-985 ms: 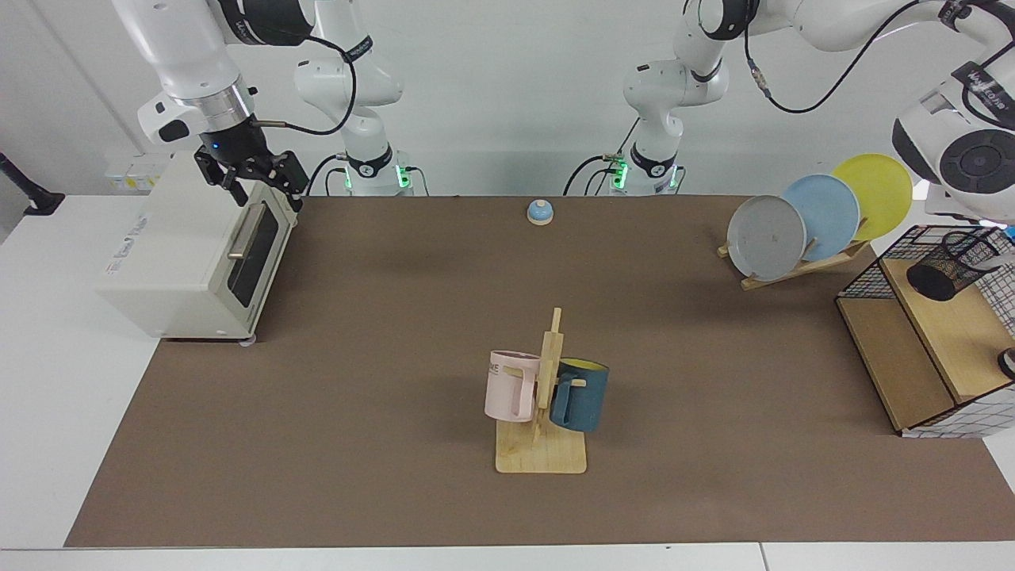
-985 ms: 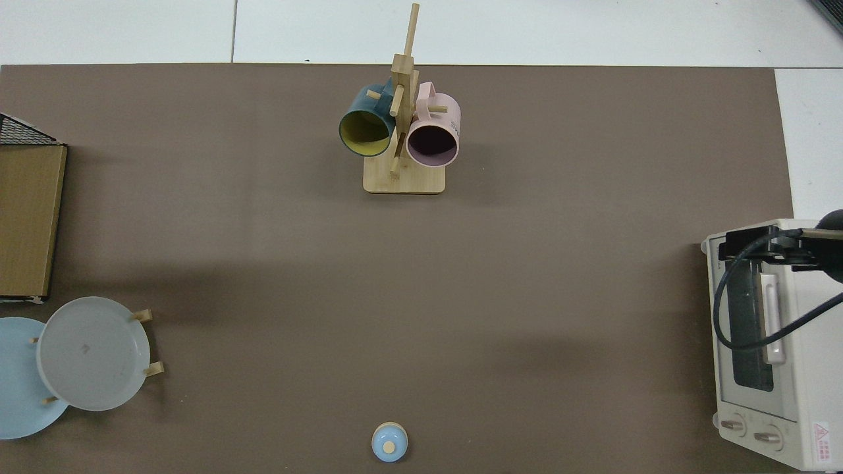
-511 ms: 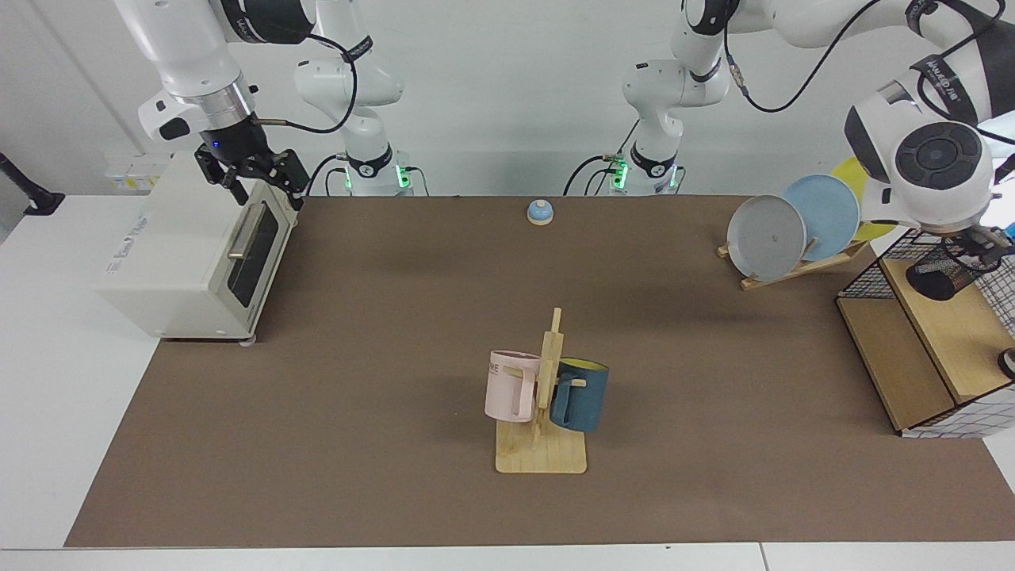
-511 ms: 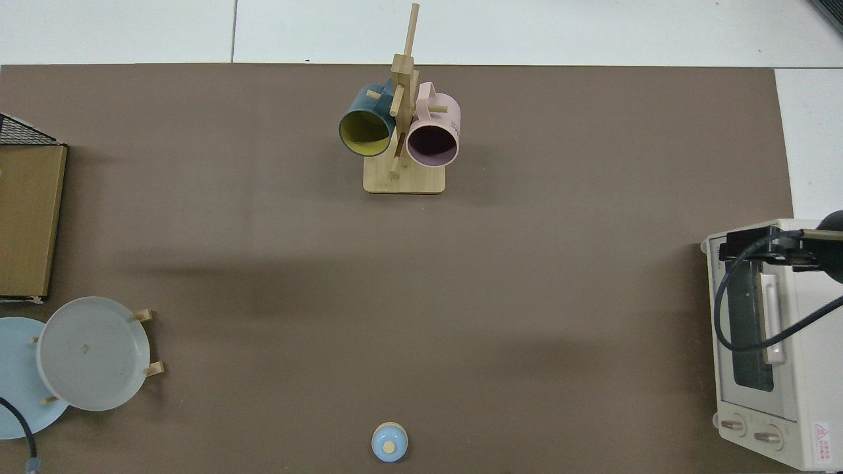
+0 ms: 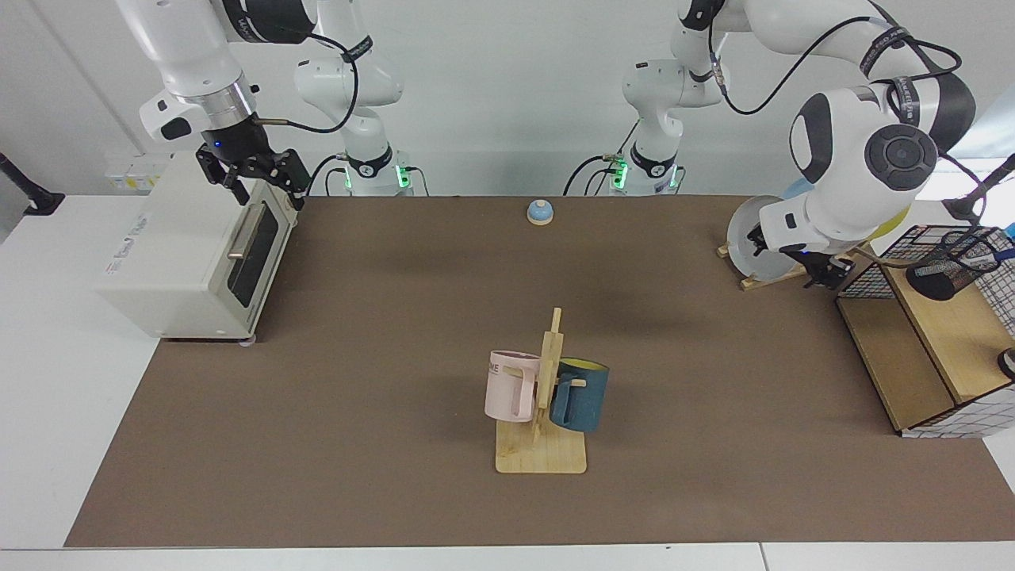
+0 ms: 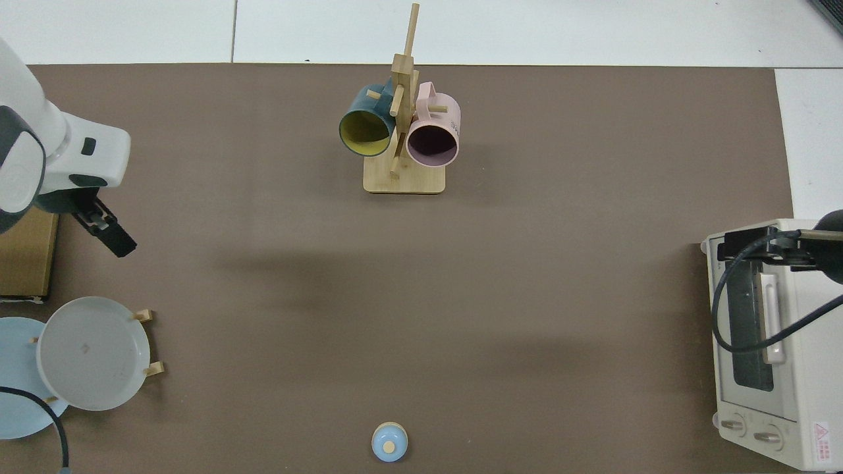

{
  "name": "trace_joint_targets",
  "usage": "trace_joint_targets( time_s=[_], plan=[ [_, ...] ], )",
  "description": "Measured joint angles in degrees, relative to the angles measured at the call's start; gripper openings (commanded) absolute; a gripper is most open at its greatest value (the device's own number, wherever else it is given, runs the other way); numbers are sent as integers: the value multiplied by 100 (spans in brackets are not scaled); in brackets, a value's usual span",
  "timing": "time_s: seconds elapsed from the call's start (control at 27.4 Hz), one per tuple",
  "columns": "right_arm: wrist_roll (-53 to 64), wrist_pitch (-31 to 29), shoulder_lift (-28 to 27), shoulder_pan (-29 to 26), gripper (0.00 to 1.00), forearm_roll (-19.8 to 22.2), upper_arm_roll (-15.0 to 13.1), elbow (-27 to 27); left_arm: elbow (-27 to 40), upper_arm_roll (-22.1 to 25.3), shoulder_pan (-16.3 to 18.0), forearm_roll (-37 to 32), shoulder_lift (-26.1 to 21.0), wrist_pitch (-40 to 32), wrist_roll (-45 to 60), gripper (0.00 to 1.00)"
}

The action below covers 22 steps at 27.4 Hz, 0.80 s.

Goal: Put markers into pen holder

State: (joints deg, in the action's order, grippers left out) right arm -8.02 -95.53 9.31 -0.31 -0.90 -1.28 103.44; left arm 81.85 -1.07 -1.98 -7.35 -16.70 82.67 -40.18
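Since half a second ago the left arm has swung away from the wire basket (image 5: pixel 987 262) toward the mat's middle, so its left gripper (image 5: pixel 825 274) now hangs well above the table just beside the basket's near corner, in front of the plate rack (image 5: pixel 765 266). From above, that gripper (image 6: pixel 105 230) shows as a dark block past the wooden shelf (image 6: pixel 26 257); whether its fingers are spread or pressed together I cannot tell.

On the basket's top shelf the pen holder (image 5: pixel 947 270) lies tipped, its rim toward the far side. A marker (image 5: pixel 995 258) shows as a white and blue sliver at that rim, apparently inside the holder, though it is too small to be sure.

Over at the other end the right arm waits, its right gripper (image 5: pixel 258 178) poised above the toaster oven (image 5: pixel 198 254) by the door's top edge, fingers spread and holding nothing.

2 mugs (image 5: pixel 547 392) hang on the wooden stand at centre, and a small blue bell (image 5: pixel 540 212) sits near the far edge.
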Motion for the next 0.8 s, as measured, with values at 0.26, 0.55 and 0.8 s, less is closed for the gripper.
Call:
trace_joint_targets(
  time_s=[0.26, 0.55, 0.8],
  plan=[
    [0, 0, 0, 0, 100, 0, 0, 0, 62, -6, 2, 885, 24, 520, 1656, 100],
    [0, 0, 0, 0, 100, 0, 0, 0, 118, 7, 7, 919, 2, 1809, 2919, 100],
    [0, 0, 0, 0, 100, 0, 0, 0, 85, 96, 77, 858, 114, 2105, 3137, 100]
  ],
)
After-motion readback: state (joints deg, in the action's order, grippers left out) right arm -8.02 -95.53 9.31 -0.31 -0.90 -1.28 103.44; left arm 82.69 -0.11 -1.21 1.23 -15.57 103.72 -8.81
